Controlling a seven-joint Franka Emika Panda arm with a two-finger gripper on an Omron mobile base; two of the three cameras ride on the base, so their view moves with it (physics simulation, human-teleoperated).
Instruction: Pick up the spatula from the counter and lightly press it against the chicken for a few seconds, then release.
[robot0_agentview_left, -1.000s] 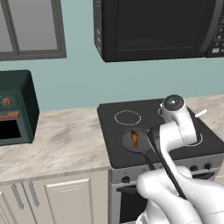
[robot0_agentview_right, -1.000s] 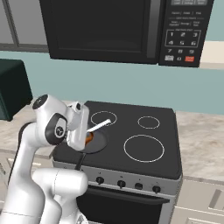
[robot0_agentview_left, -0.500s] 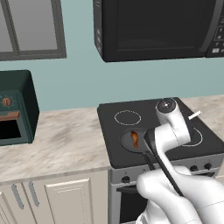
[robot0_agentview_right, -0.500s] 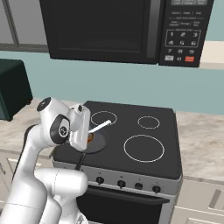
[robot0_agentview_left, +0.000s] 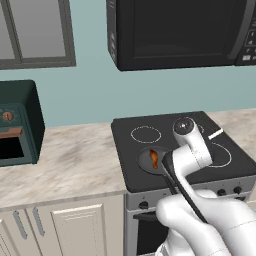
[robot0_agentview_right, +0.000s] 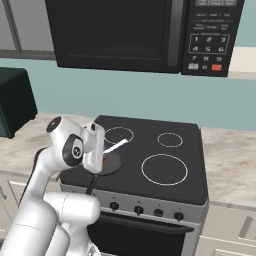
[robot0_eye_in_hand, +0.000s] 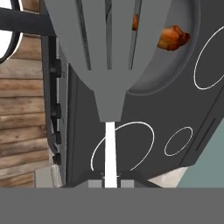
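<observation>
My gripper (robot0_eye_in_hand: 110, 181) is shut on the white handle of the spatula (robot0_eye_in_hand: 109, 48). Its grey slotted blade reaches out over the dark pan (robot0_eye_in_hand: 175, 74). A brown piece of chicken (robot0_eye_in_hand: 174, 37) lies in the pan partly behind the blade, showing past its right edge; whether they touch is unclear. From the left base the chicken (robot0_agentview_left: 154, 158) sits in the pan (robot0_agentview_left: 145, 161) on the stove's front left burner, with my hand right of it and the spatula's handle end (robot0_agentview_left: 216, 134) sticking out behind. From the right base the gripper (robot0_agentview_right: 101, 153) hangs over the pan (robot0_agentview_right: 112, 165).
The black stovetop (robot0_agentview_left: 200, 125) has several ringed burners (robot0_agentview_right: 165, 170). The pan's dark handle (robot0_agentview_right: 92, 184) juts over the stove's front edge. A black microwave (robot0_agentview_left: 180, 30) hangs above. A dark green toaster oven (robot0_agentview_left: 17, 122) stands on the marble counter (robot0_agentview_left: 75, 160) at the left.
My hand has moved left and down with the spatula, closer to the pan and chicken. The jaws have stayed shut on the handle.
</observation>
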